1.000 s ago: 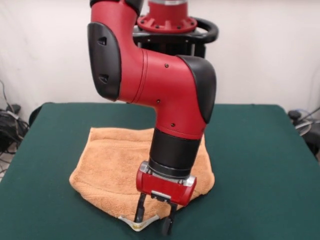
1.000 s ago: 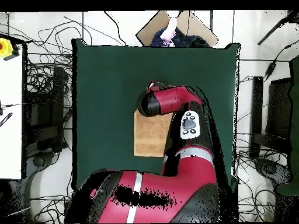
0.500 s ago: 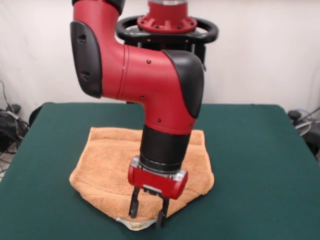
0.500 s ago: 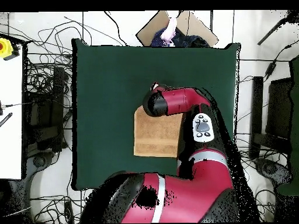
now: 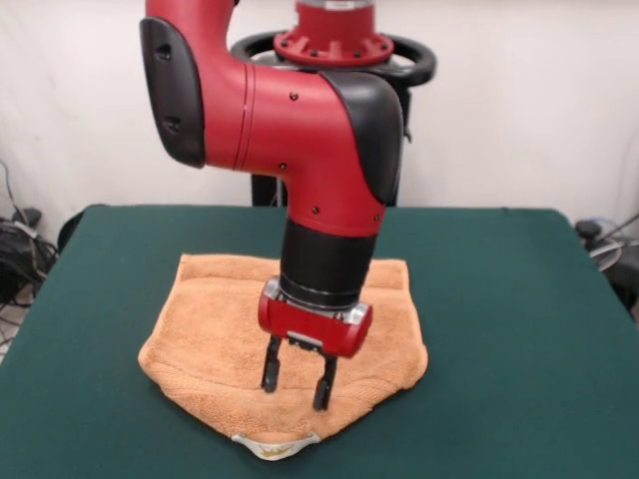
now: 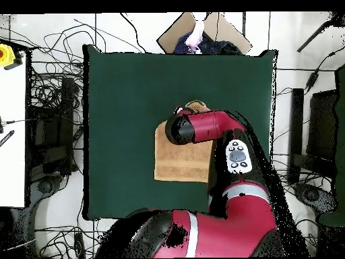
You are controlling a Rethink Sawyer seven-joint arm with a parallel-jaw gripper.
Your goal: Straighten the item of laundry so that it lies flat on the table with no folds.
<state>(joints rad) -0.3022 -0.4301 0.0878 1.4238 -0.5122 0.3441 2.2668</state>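
Note:
The orange-tan towel (image 5: pixel 220 329) lies folded on the green table (image 5: pixel 499 329), with thick doubled edges. Its near corner comes to a point, where a white label with yellow print (image 5: pixel 275 446) sticks out. My gripper (image 5: pixel 297 382) hangs just above the towel's near part, a little behind the label corner. It is open and holds nothing. In the overhead view the towel (image 6: pixel 176 160) shows as a rectangle with one corner (image 6: pixel 196 106) poking out past the arm. The arm's wrist (image 6: pixel 180 129) hides the gripper there.
The robot's pedestal (image 5: pixel 334 50) stands at the table's far side. In the overhead view a cardboard box with cloth (image 6: pixel 205 35) sits beyond the table's far edge. Cables (image 6: pixel 47 128) lie around the table on both sides.
My gripper has drawn back from the label corner towards the pedestal. The label corner now lies free at the towel's near point. The arm's upper links have swung aside.

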